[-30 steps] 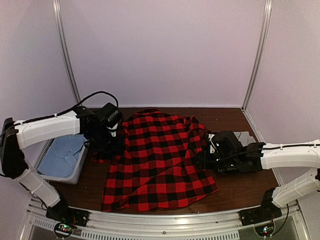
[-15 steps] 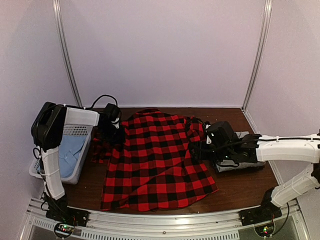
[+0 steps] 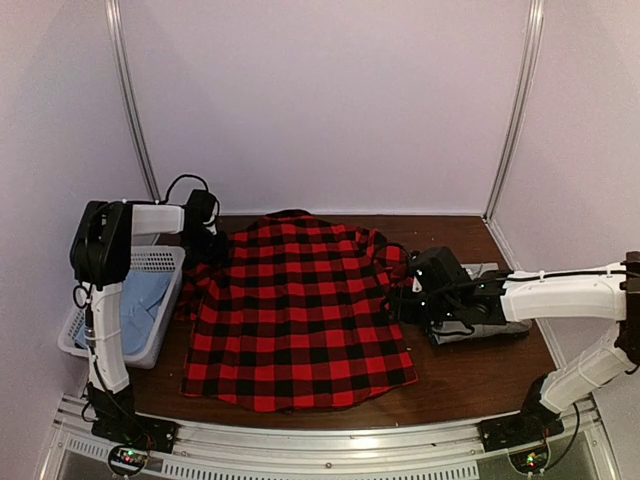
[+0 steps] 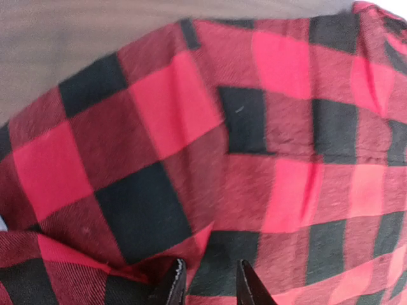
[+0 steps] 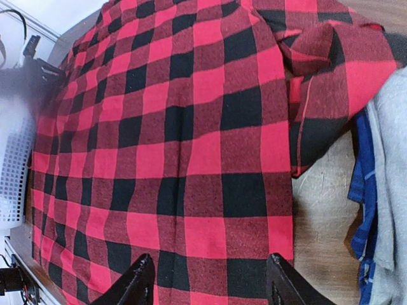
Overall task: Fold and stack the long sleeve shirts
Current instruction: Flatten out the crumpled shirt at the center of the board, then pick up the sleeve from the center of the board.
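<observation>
Pale lilac walls (image 3: pixel 330 100) and two metal corner posts (image 3: pixel 515 110) close off the cell behind your dark wooden bench (image 3: pixel 480 375).

The red-and-black buffalo-check flannel shirt (image 3: pixel 300 310) lies spread across the middle of the bench, collar end toward the back wall. Its left sleeve is bunched at the edge beside the basket and cannot be traced. Its right sleeve is crumpled in a heap near the right arm.

Your left claw (image 4: pixel 206 286) shows only two black fingertips at the bottom edge of the wrist view. They stand close together, nipping a ridge of the flannel at the shirt's far left corner. From above, the claw is hard to separate from the dark cloth.

Your right claw (image 5: pixel 210 283) hangs over the shirt's right side, fingers spread wide with nothing between them.

A grey cloth garment (image 5: pixel 391 190) lies at the right of the bench. The right arm covers most of it from above, and no collar or buttons can be made out. A strip of dark blue cloth (image 5: pixel 362 210) shows at its edge, and what it belongs to is unclear.

At the left, a white perforated plastic basket (image 3: pixel 165 262) holds light blue cloth (image 3: pixel 140 305). The left arm's upright link crosses in front of it.
</observation>
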You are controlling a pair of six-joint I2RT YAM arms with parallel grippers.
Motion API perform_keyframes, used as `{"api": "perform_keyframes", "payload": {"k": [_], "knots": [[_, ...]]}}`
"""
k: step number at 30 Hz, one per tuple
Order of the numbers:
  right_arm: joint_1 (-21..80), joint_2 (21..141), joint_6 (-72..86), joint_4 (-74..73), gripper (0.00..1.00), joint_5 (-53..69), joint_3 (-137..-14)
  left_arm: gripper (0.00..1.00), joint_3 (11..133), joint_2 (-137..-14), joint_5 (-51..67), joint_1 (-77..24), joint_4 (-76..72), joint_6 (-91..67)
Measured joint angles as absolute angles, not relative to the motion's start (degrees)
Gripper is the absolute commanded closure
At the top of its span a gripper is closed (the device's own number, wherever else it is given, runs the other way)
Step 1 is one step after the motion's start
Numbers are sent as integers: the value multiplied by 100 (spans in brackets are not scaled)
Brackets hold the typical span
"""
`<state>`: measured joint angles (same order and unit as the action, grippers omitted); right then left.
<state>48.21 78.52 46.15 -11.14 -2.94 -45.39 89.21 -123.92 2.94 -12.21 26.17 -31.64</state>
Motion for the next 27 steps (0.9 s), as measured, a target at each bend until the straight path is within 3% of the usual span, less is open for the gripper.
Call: {"api": "perform_keyframes", "payload": {"k": [7,12,19,27], "knots": [[4871,8138,4847,-1234,41,-266,-4418,67,9605,-12442,790,-1280,2810,-3026],[4342,8018,4928,-1509,41,-456,-4510,66,9673,-12274,1210,-1542,2799,-3011],[3575,7964,4925,-1262,41,-451,-4635,65,8890,-11459,1848,-2340,2600,-3013],[3162,8956,4803,-607,43,-235,-5078,65,8049,-10615,2449,-2578,2298,-3037]]}}
